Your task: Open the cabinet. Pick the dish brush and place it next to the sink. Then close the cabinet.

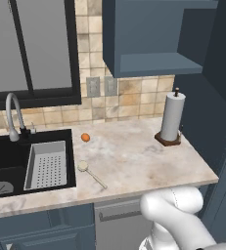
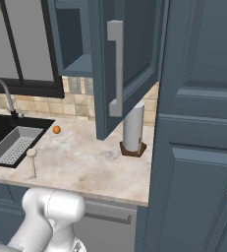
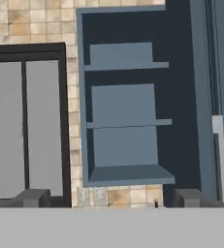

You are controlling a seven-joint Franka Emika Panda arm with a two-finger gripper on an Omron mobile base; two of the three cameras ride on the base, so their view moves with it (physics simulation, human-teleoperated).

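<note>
Two small things lie on the marble counter (image 1: 134, 156) in the left base view: the dish brush (image 1: 91, 173), flat just right of the sink (image 1: 16, 158) with its cream head toward the basin's edge, and an orange ball (image 1: 85, 137) farther back. A paper towel roll (image 1: 172, 117) stands upright near the counter's right end, under the cabinet (image 1: 153, 58), whose shelf is bare.

The right base view shows the cabinet door (image 2: 127, 64) swung out wide over the counter, its silver bar handle (image 2: 116, 69) facing the camera; the brush lies just beside the strainer tray (image 2: 12, 145).

The hand view looks into the open cabinet at three bare shelves (image 3: 128, 121). The gripper (image 3: 111, 203) has its fingertips (image 3: 33, 197) spread wide apart, holding nothing.
</note>
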